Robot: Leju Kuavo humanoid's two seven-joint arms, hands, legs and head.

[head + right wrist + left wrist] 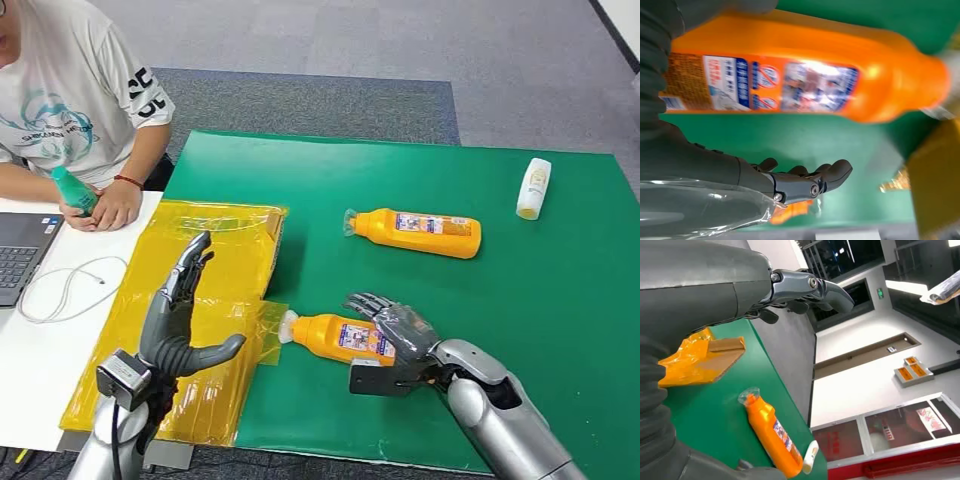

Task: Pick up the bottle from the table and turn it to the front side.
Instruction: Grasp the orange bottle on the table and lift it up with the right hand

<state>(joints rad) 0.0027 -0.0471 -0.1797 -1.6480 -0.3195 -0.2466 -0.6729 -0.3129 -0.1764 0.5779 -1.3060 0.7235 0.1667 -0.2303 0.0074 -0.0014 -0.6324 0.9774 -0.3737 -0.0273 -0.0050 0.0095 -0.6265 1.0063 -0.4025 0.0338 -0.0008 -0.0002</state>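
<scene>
Two orange bottles lay on the green mat (528, 330).
The near bottle (340, 337) lay on its side, cap toward the yellow sheet (219, 270); the right hand (396, 335) covered its base, fingers spread, grip unclear. The left hand (181, 315) hung open, holding nothing. The far bottle (415, 232) lay well apart, beside a white bottle (533, 188).

green table (468, 400), orange bottles (416, 232) (two), yellow sheet (226, 250)

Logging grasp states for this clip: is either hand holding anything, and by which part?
The left hand holds nothing. The right hand lies over the base end of the near orange bottle; a closed grip cannot be told.
</scene>
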